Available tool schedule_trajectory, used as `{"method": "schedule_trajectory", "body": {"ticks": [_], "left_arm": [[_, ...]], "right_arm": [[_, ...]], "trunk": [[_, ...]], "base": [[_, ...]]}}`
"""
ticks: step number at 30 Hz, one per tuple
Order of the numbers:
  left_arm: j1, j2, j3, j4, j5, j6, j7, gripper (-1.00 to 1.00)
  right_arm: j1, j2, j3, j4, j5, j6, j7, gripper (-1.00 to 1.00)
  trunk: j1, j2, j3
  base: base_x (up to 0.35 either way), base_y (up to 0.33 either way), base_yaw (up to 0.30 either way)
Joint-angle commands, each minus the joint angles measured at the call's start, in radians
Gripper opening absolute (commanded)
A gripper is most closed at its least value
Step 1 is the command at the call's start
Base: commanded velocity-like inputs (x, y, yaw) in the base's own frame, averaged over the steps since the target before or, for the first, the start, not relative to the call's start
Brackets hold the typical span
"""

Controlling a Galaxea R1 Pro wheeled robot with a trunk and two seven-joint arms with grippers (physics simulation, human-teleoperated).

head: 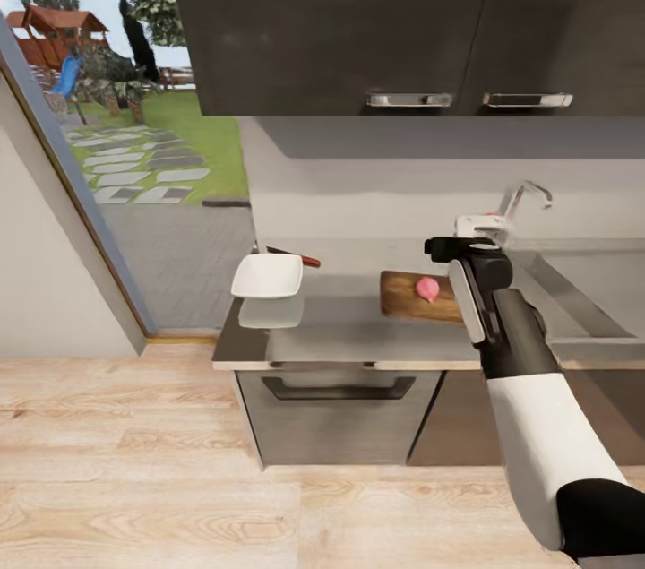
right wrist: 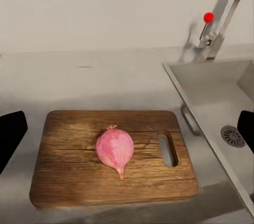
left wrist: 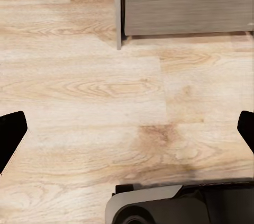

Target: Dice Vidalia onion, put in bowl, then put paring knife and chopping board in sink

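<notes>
With the pink Vidalia onion resting whole mid-chopping board on the desk and the right gripper released above, fetch the paring knife behind the bowl, gripping its red handle squarely.

paring knife: partly hidden behind the bowl
chopping board: right end covered by the right arm
sink: cut off by the frame edge

Three cameras, three ways of looking

From the head we look down from far back at the countertop and chopping board. Our right wrist camera sits close above that same chopping board and the sink. Our left wrist camera faces down at the wood floor.
</notes>
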Motion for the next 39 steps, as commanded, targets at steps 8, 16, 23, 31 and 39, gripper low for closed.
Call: {"method": "schedule_trajectory", "body": {"ticks": [8,16,23,31,39], "left_arm": [[0.000,0.001,-0.005,-0.003,0.010,-0.002,0.001,1.00],[0.000,0.000,-0.005,-0.004,0.010,-0.001,0.002,1.00],[0.000,0.000,-0.005,-0.004,0.010,0.000,0.002,1.00],[0.000,0.001,-0.005,-0.005,0.010,0.000,0.002,1.00],[0.000,0.000,-0.005,-0.005,0.010,0.000,0.003,1.00]], "right_arm": [[-0.078,0.027,0.003,0.165,-0.012,-0.007,-0.004,1.00],[-0.085,0.032,0.006,0.208,-0.016,-0.008,0.025,1.00],[-0.085,0.031,0.010,0.214,-0.015,-0.008,0.118,1.00],[-0.084,0.030,0.012,0.213,-0.013,-0.008,0.137,1.00],[-0.084,0.030,0.011,0.214,-0.012,-0.008,0.137,1.00]], "trunk": [[0.001,-0.002,-0.002],[0.001,-0.002,-0.002],[0.001,-0.002,-0.002],[0.001,-0.002,-0.002],[0.001,-0.002,0.000]], "base": [[0.227,0.180,0.000],[0.237,0.192,0.000],[0.251,0.193,0.000],[0.261,0.191,0.000],[0.242,0.106,0.104]]}}
